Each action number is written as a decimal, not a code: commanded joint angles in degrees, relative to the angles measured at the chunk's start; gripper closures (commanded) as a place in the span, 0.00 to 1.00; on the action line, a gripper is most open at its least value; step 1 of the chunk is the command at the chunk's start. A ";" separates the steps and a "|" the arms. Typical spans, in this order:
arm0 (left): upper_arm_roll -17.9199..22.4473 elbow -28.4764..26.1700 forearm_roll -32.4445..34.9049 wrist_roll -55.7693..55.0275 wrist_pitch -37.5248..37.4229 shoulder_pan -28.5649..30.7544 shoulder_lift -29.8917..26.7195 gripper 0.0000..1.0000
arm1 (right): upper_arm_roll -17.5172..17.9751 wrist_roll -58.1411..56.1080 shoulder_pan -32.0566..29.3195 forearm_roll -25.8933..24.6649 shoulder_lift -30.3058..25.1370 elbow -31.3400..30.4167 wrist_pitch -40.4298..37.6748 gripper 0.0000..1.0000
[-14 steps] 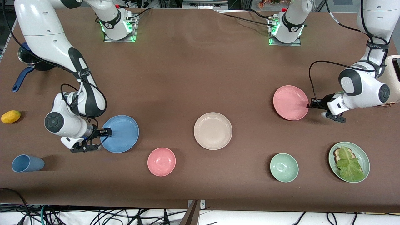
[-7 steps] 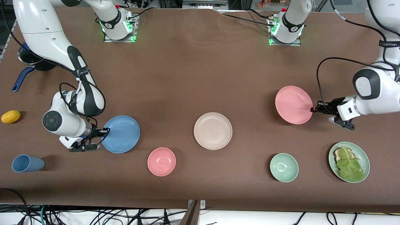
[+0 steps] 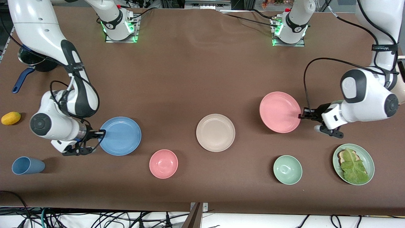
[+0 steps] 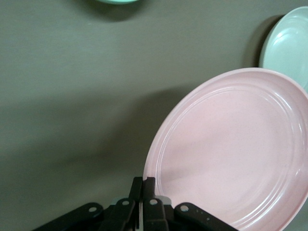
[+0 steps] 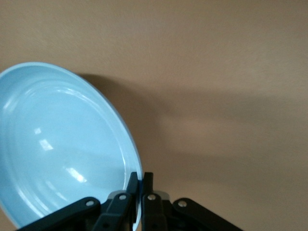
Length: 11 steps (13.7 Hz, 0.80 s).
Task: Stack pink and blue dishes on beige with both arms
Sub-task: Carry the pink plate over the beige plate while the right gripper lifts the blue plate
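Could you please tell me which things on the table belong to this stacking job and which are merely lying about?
Part of the job:
pink plate, clamped by the left pincer
blue plate, clamped by the right pincer
beige plate

Lying about:
pink bowl
mint bowl
green plate with lettuce
blue cup
yellow fruit

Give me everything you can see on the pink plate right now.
The pink plate is flat, round and shallow, plain glossy pink, with faint rings inside its rim. It is empty. The left gripper pinches its rim on the edge toward the left arm's end, holding it tilted above the table, where it casts a shadow. It hangs beside the beige plate, not over it.
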 commanded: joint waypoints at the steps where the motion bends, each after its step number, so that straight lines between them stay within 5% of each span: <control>1: -2.19 2.90 -1.04 -8.81 -0.62 -2.30 0.78 1.00 | 0.20 -0.98 -0.46 0.11 -0.56 5.73 -6.24 1.00; 11: -2.64 8.79 -1.66 -27.99 9.83 -16.98 8.95 1.00 | 0.55 1.55 3.75 0.29 0.05 15.94 -14.86 1.00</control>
